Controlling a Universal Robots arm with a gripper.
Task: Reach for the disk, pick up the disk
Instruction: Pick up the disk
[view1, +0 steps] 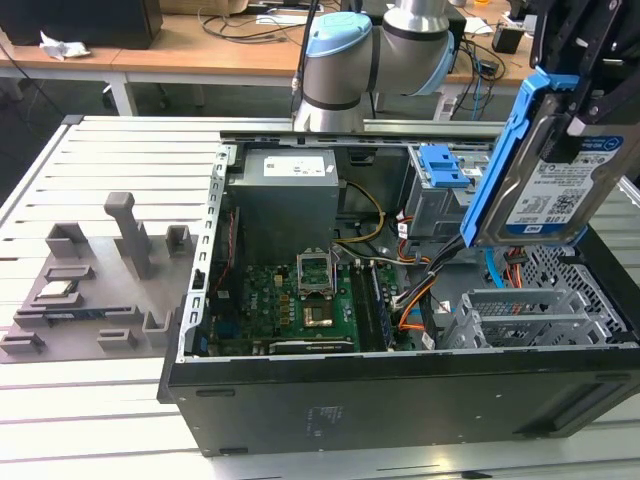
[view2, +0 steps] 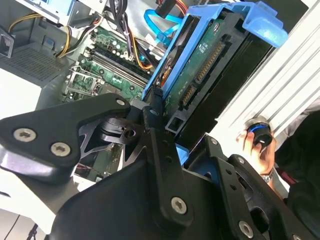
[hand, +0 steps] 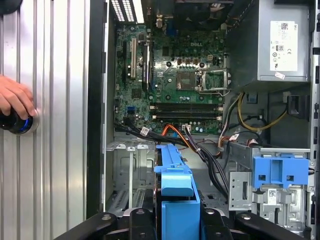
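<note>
one disk | i had the gripper clamped on its edge, hanging upright | lifted above the computer case, presumably to clear the bay

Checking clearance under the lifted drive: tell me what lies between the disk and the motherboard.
In the exterior view, a bundle of black and orange cables runs between the raised disk and the motherboard.

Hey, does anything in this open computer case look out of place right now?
Yes: the silver-grey metal hard disk with blue plastic bracket hangs tilted above the open black computer case, held by the gripper. A person's hand rests on a round knob beside the case.
</note>
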